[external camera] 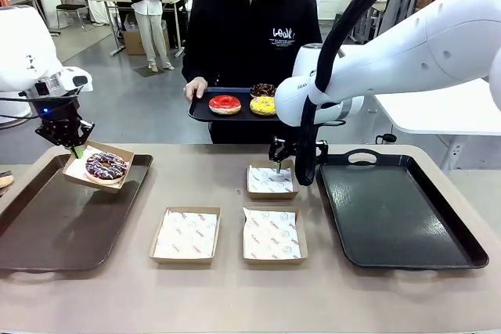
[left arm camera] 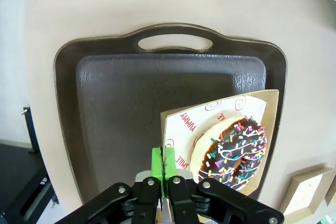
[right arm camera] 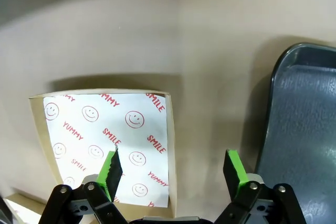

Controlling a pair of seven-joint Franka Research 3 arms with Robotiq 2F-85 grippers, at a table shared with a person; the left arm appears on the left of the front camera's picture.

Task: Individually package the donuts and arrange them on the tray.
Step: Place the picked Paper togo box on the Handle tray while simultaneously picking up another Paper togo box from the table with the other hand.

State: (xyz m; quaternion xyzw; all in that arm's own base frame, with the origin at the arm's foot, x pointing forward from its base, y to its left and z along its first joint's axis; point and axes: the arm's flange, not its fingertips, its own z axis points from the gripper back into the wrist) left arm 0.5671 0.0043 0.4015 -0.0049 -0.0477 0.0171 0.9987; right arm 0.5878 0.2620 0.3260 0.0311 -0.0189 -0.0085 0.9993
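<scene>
two grippers show, well apart; the left gripper point(external camera: 76, 149) point(left arm camera: 164, 158) has its green pads pinched together on the rim of a paper-lined box point(external camera: 77, 170) point(left arm camera: 184, 124), which sits tilted over the brown left tray point(external camera: 47, 224) point(left arm camera: 115, 108) with the purple-white sprinkled donut point(external camera: 106, 166) point(left arm camera: 236, 153) lying in it; the right gripper point(external camera: 277, 164) point(right arm camera: 173, 163) hovers with jaws spread wide and nothing between them, above an empty lined box point(external camera: 270, 181) point(right arm camera: 105, 129) just beside the black right tray point(external camera: 391, 217) point(right arm camera: 304, 129); a person at the far side holds a small tray point(external camera: 200, 112) bearing the red donut point(external camera: 225, 103), yellow donut point(external camera: 263, 105) and chocolate donut point(external camera: 262, 89).
</scene>
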